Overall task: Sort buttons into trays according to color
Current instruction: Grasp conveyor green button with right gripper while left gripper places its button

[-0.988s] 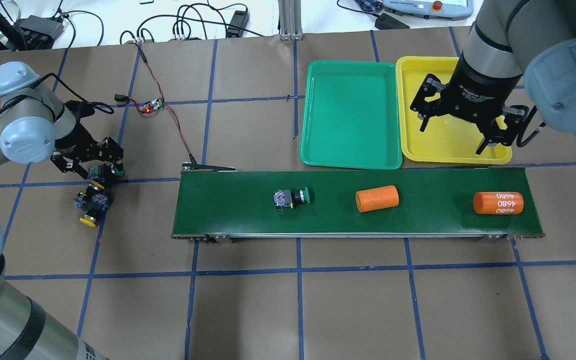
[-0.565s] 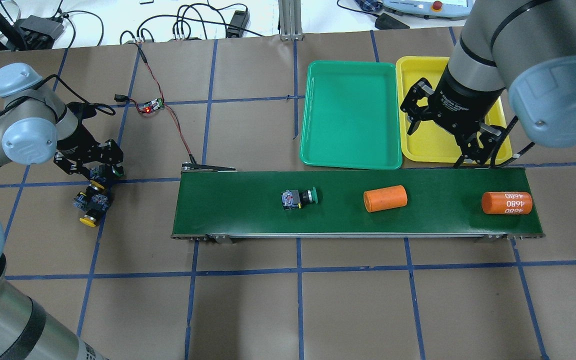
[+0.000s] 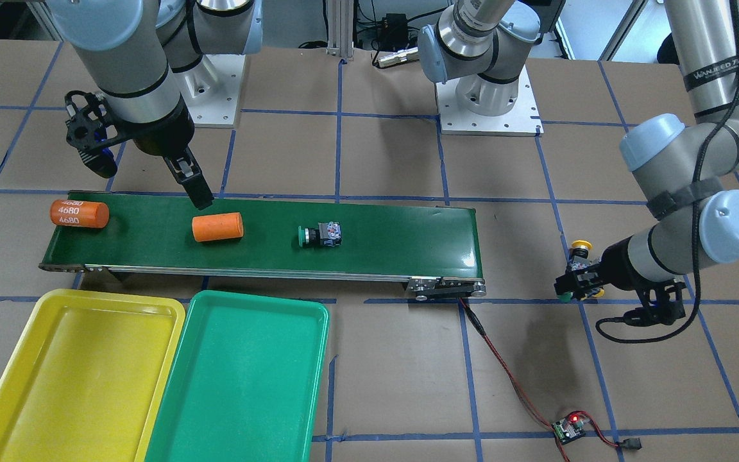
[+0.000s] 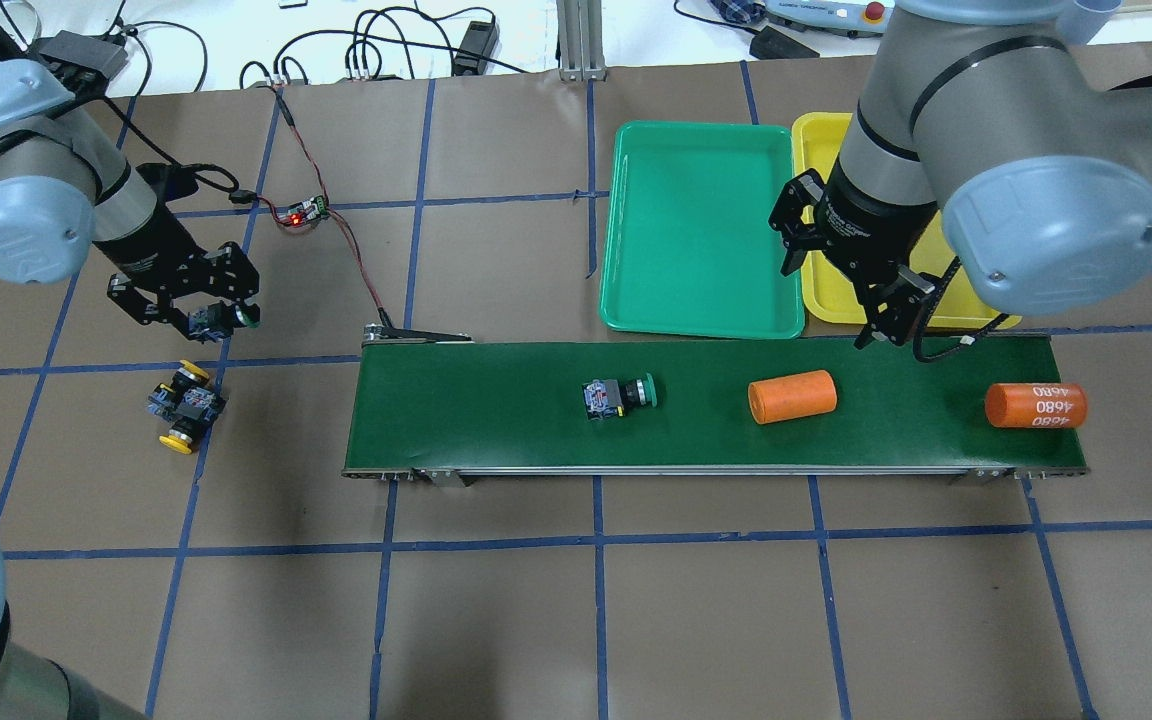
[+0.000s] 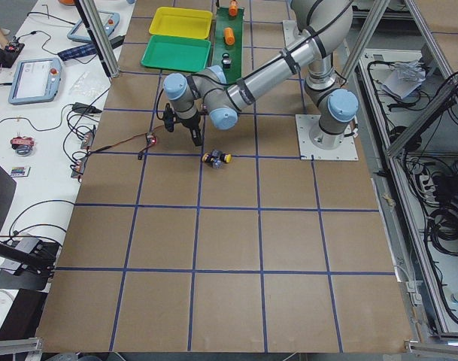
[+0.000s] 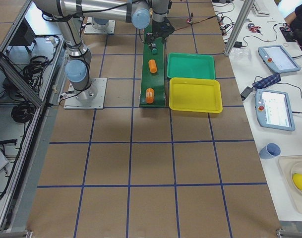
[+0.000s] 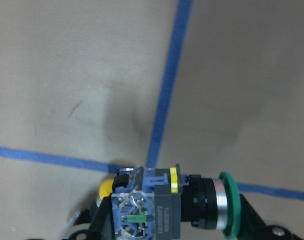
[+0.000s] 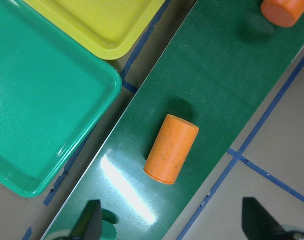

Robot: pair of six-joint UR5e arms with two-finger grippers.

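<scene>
Feeding step, likely: over the counter [image 4: 536, 620] beside the belt [image 4: 476, 410], well apart from the green tray [image 4: 701, 326], pinching a green button [image 7: 148, 212] in the left pincer [image 4: 208, 318], with the right pincer [image 4: 838, 283] spread above the belt; next, carrying it onto the belt.

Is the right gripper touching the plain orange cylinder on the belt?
Apart. The right wrist view shows the plain orange cylinder lying on the belt, with bare belt between it and both fingertips of the open right gripper.
</scene>
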